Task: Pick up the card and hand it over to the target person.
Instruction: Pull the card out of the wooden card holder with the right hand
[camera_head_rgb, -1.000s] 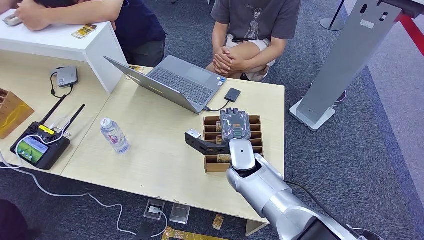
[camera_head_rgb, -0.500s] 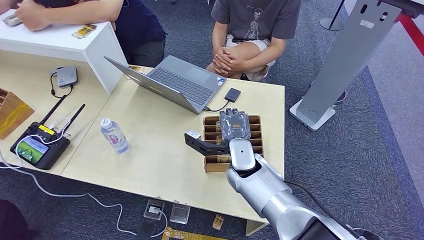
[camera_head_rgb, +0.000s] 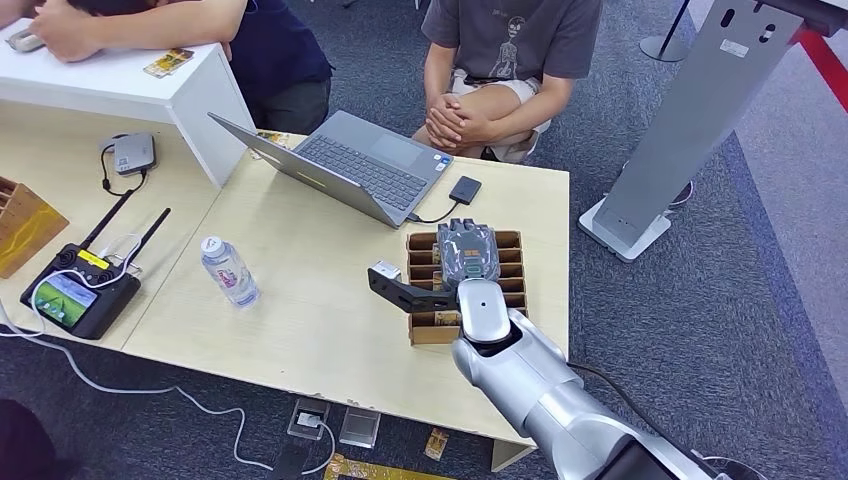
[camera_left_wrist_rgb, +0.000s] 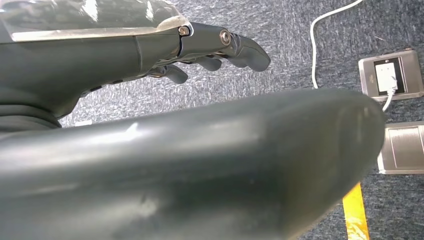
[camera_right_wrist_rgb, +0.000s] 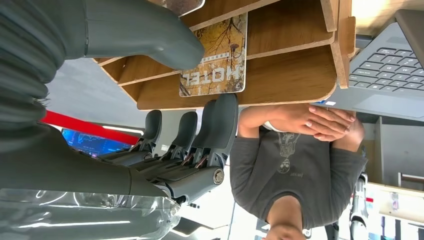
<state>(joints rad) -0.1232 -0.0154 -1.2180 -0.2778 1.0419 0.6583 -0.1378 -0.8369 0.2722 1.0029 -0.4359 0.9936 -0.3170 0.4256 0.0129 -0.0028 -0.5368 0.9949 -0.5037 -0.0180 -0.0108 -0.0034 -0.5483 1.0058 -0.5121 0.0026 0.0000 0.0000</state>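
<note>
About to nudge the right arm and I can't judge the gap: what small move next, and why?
Probably close the right hand on the card. In the right wrist view the thumb lies on one side of the card standing in the wooden rack and the fingers on the other, not yet pinching it.

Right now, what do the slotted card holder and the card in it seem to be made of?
Card holder: apparently wood or fibreboard, matte brown, thin flat dividers with visible grain. Card: likely plastic or coated paper, smooth, printed with an autumn-tree photo and "MOTEL"; which one can't be told. The right robot hand is at it.
</note>
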